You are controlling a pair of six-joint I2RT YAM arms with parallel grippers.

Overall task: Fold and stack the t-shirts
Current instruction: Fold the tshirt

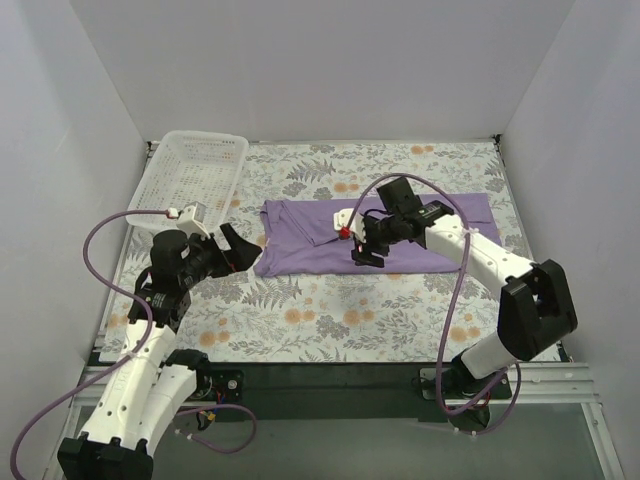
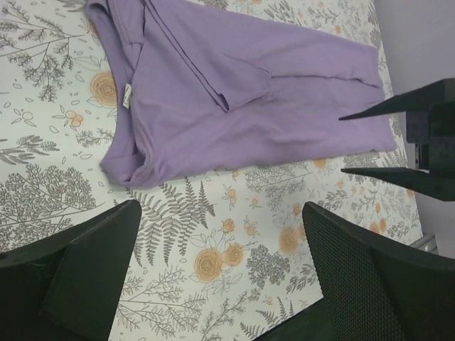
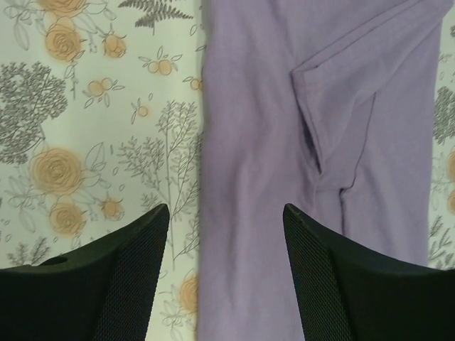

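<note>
Top external view: the left gripper [image 1: 243, 250] and right gripper [image 1: 366, 252] are hovering spread and empty at the lengthwise-folded lavender cotton t-shirt [image 1: 300, 245], which probably needs both layers pinched squarely.

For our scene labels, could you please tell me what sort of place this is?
Probably a robot lab's test cell: bare white walls box in a floral-covered table, with the left arm and right arm bolted at its near edge.

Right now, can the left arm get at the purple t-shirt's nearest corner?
Probably yes: the open, empty left end effector hovers just short of the t-shirt, with only bare tablecloth between them.
</note>
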